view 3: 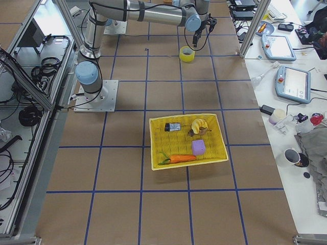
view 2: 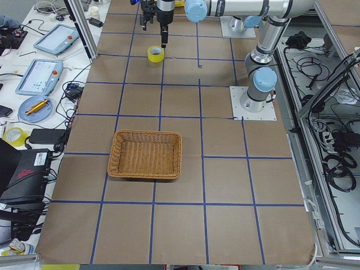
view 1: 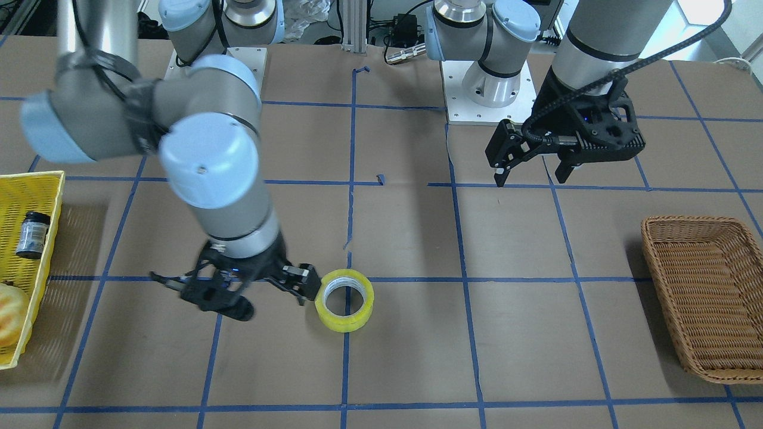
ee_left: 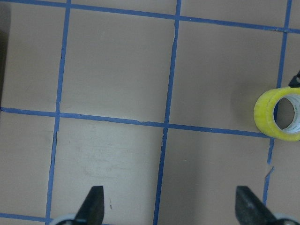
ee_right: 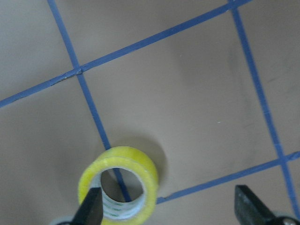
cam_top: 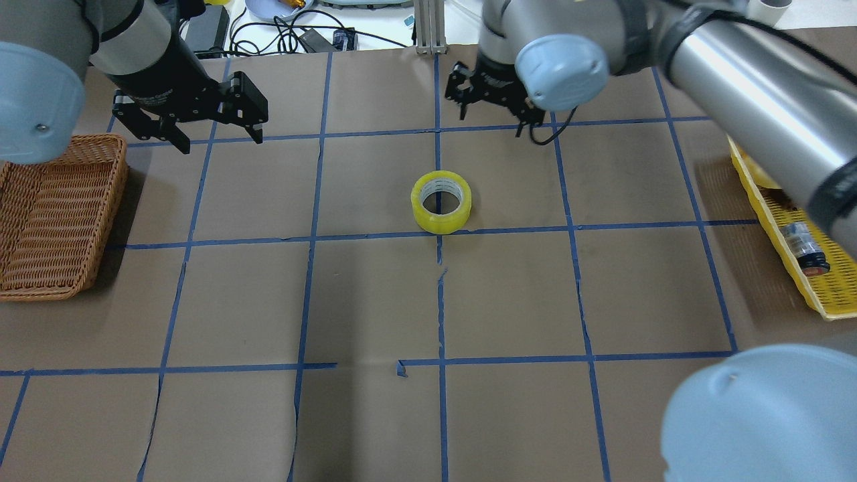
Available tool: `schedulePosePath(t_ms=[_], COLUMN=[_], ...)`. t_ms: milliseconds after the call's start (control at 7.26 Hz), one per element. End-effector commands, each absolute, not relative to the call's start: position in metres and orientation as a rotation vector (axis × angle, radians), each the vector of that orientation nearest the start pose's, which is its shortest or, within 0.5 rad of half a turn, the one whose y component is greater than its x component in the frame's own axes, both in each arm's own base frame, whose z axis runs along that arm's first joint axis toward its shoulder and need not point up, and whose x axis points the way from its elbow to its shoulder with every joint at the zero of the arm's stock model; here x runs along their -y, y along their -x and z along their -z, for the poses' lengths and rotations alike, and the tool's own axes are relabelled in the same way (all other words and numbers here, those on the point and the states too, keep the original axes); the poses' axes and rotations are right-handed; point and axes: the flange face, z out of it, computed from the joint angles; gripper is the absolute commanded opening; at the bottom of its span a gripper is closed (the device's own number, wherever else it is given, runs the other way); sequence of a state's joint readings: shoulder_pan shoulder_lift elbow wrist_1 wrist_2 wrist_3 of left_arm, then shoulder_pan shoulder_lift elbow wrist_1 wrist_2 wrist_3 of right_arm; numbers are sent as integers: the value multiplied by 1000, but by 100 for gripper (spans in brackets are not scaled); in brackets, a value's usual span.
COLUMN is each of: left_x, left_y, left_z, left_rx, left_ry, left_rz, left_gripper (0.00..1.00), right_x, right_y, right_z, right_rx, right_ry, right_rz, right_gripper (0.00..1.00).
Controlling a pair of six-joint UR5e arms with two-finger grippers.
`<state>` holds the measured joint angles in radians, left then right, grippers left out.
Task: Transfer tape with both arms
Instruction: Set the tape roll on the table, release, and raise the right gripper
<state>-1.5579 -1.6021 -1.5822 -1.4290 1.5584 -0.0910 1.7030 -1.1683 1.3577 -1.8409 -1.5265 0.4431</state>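
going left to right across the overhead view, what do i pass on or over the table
brown wicker basket, left arm's black gripper, yellow translucent tape roll, right arm's black gripper, yellow plastic basket

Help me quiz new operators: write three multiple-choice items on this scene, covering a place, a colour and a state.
1. Where is the tape? A in the wicker basket; B on the table; C on a chair.
2. Tape colour? A blue; B yellow; C red.
3. The right tool is: A open; B shut on the tape; C shut on nothing.

B: it lies on the table over a blue line.
B: its band is yellow.
A: its fingers stand apart beside the tape.
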Motion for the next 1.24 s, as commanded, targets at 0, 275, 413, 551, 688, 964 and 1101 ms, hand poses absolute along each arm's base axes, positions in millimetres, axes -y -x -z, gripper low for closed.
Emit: schedulePosePath(t_ms=[0,275,413,551,688,964,1101], left_x=[528,532,542,549,555,573,580], left_y=[192,257,288,295,299,305,307], left_z=[-451,-408,-380,-331,-280,-226,-212], left_rx=[-3161,-3175,-3177,-3177,-3186,-3200,-3206], left_ry=[65,36,53,62,55,46,48], left_rz=[178,139,206,160,222,274,301], left_gripper=[100,100,100,99,98,98,98], right_x=[595,548,545,536,523,519,518], right_y=[-124,-118,-121,-129,-142,-153,-152], right_z=[-459,-481,-479,-488,-489,-491,-491], right_rx=[-3134,-3187,-3186,-3184,-3184,-3183,-3184], right_ry=[-153,-100,-97,-73,-33,-1,-1], right_rz=[56,91,80,90,49,52,50], right_gripper=[100,100,100,100,100,100,100])
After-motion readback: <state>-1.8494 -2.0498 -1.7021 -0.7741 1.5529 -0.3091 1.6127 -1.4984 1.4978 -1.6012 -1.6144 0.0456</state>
